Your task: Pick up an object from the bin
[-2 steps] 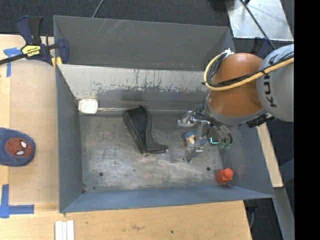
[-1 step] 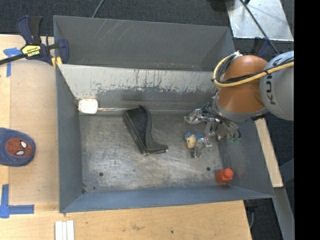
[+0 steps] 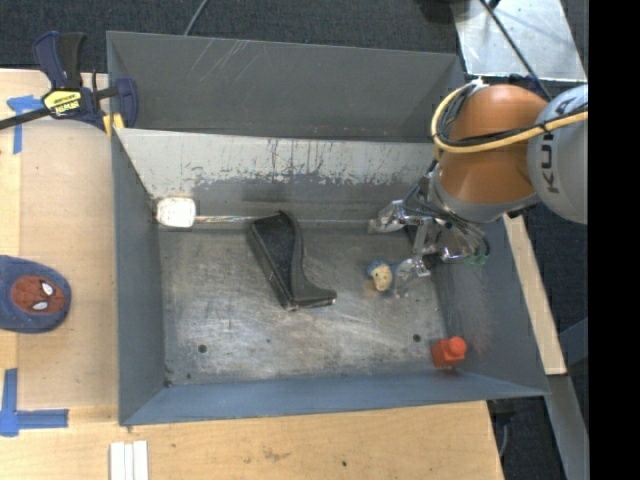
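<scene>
Reaching in from 3 o'clock, the gripper stands wide open, a toy at its 7 o'clock. The bin holds also a wedge, a knob and a cap.

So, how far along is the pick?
Nothing is lifted yet: the white block, black angled piece, orange piece and small tan-and-blue thing all lie on the bin floor. The gripper hangs low beside the tan-and-blue thing. Grasping and lifting remain.

Claw hovers just beside small yellowish object.
</scene>
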Tool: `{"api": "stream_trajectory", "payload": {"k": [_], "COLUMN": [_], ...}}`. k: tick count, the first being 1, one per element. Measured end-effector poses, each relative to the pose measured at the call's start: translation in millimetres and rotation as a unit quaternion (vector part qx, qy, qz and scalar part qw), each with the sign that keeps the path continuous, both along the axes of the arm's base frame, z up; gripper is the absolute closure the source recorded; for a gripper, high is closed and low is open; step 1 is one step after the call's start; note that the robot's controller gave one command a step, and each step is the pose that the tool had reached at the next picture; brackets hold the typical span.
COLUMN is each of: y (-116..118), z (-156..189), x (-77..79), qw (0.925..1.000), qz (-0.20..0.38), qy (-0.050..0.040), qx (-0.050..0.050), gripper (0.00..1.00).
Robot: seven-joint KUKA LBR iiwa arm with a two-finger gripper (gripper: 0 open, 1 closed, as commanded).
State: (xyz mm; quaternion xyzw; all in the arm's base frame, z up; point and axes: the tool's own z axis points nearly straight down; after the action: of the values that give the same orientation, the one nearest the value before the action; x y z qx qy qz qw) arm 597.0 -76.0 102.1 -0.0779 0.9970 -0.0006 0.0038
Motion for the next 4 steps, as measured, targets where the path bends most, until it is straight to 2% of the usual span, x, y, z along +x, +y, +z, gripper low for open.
{"api": "stream_trajectory", "payload": {"k": [1, 2, 3, 4], "y": [-0.3, -7.0, -7.3, -7.2], "z": [12.0, -30.0, -27.8, -25.2], "x": [6.2, 2.9, 4.7, 7.6], "qw": [0.9999, 0.9989, 0.9989, 0.9989], "qz": [-0.013, -0.047, -0.047, -0.047], "qy": [0.0005, 0.0005, 0.0004, -0.0046], "qx": [0.000, 0.001, 0.000, 0.001], "gripper": [0.00, 0.00, 0.00, 1.00]}}
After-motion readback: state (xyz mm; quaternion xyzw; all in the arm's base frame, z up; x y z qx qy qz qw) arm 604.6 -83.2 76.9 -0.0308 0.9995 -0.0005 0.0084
